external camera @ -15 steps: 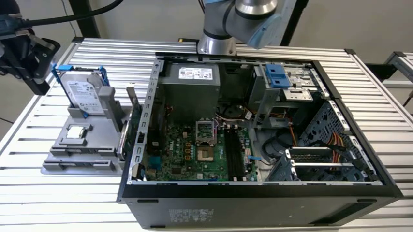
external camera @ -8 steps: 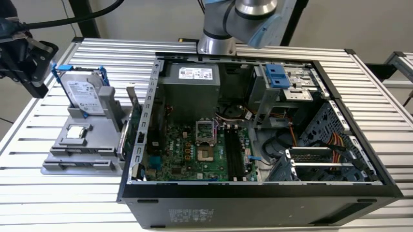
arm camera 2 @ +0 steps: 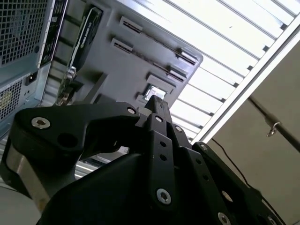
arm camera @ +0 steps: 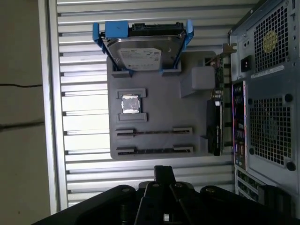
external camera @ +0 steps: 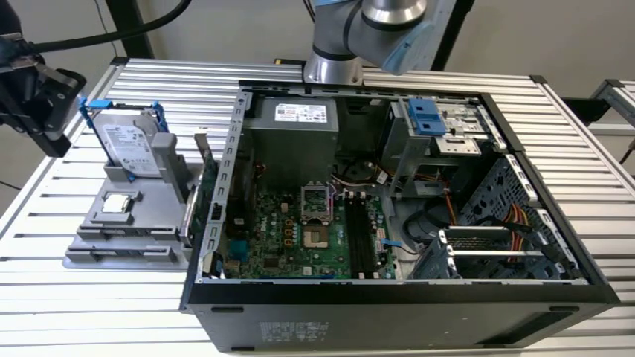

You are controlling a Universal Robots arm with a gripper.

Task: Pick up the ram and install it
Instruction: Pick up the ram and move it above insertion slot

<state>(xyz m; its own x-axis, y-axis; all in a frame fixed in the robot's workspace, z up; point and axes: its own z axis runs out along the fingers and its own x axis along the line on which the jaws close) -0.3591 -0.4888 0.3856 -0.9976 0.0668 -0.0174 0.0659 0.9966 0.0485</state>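
The ram [arm camera: 154, 133] shows in the first wrist view only edge-on, as a thin dark line in one of the two long slots of the grey holder [arm camera: 159, 101]. The slot farther from the processor chip [arm camera: 131, 104] has the darker line, though I cannot be sure which slot holds it. Past the chip, the hard drive [arm camera: 140, 51] stands tall in its blue frame at the holder's far end. Along the holder's other long side a dark expansion card [arm camera: 214, 126] stands on edge, just beside the wall of the open computer case [external camera: 397, 305], so that flank is tight. The slot end of the holder is its low, open end. Bare slats of the table [external camera: 59, 312] run between that edge and the gripper [arm camera: 164, 171], which hangs well apart from the ram and touches nothing. In both wrist views its fingers [arm camera 2: 157, 104] look drawn together into one narrow tip, with nothing visible between them. In the exterior view the gripper sits at the exterior view's left, above the table's side rail, with floor beyond it. Inside the case the motherboard [external camera: 297, 238] lies open from above, walled by the metal rim.
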